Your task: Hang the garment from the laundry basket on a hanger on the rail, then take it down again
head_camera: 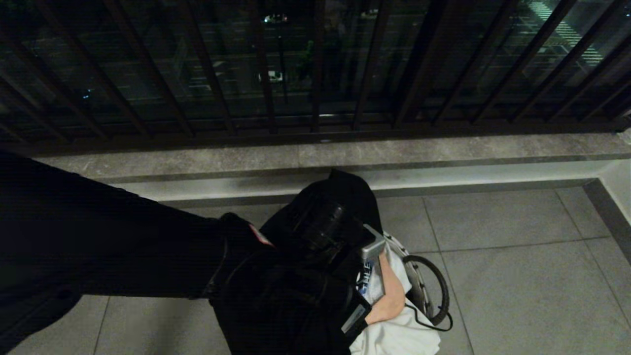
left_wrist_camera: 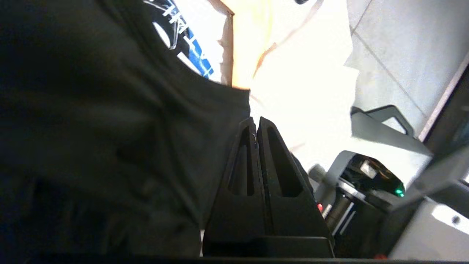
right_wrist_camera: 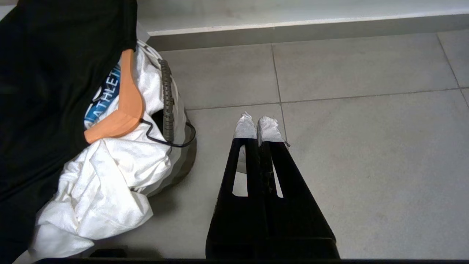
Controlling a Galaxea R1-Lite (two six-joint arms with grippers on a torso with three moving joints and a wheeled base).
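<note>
The laundry basket (right_wrist_camera: 167, 99) stands on the floor tiles, its black loop handle (head_camera: 440, 291) on the right side. A black garment (right_wrist_camera: 55, 73), a white garment (right_wrist_camera: 110, 176) with blue lettering and an orange hanger (right_wrist_camera: 126, 110) lie piled in and over it. My left arm reaches in from the left over the basket. The left gripper (left_wrist_camera: 256, 121) is shut, its tips at the edge of the black garment (left_wrist_camera: 91, 128), with the white garment (left_wrist_camera: 304, 91) just beyond. My right gripper (right_wrist_camera: 258, 126) hangs shut over bare tiles to the right of the basket. The rail is out of view.
A low grey stone ledge (head_camera: 443, 148) runs across behind the basket, with dark window-guard bars (head_camera: 315, 74) above it. Grey floor tiles (head_camera: 517, 276) stretch to the right of the basket. Parts of my own body (left_wrist_camera: 370, 183) show past the left gripper.
</note>
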